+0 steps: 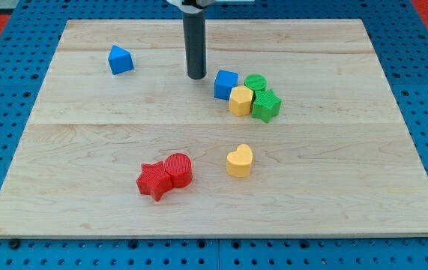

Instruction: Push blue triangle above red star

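The blue triangle [120, 59] lies near the board's top left. The red star [154, 181] sits low, left of centre, touching a red cylinder [178, 169] on its right. My tip [196, 76] rests on the board at the upper centre, well to the right of the blue triangle and just left of the blue cube [225, 84]. The tip touches no block.
A cluster at the view's right of the tip: the blue cube, a yellow hexagon [240, 100], a green cylinder [255, 82] and a green star [267, 105]. A yellow heart [239, 160] lies right of the red pair. The wooden board [86, 217] sits on a blue pegboard.
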You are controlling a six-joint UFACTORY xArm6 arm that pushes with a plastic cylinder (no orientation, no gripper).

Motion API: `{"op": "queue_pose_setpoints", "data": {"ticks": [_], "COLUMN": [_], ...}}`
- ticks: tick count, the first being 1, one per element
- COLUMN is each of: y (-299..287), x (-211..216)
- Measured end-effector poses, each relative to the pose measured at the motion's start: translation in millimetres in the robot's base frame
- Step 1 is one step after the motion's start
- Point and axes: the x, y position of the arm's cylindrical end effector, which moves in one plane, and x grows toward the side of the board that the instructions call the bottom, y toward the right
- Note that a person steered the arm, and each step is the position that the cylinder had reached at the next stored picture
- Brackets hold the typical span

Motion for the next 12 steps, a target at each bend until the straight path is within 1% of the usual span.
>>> {"op": "queue_pose_setpoints", "data": {"ticks": [1, 3, 4, 6, 10, 11, 12], "y": [-23.5, -94.0, -123.5, -157.7, -143.4, -138.3, -138.3], "x": [-26.8, -75.1, -82.6, -65.1, -19.9, -14.2, -25.8]}}
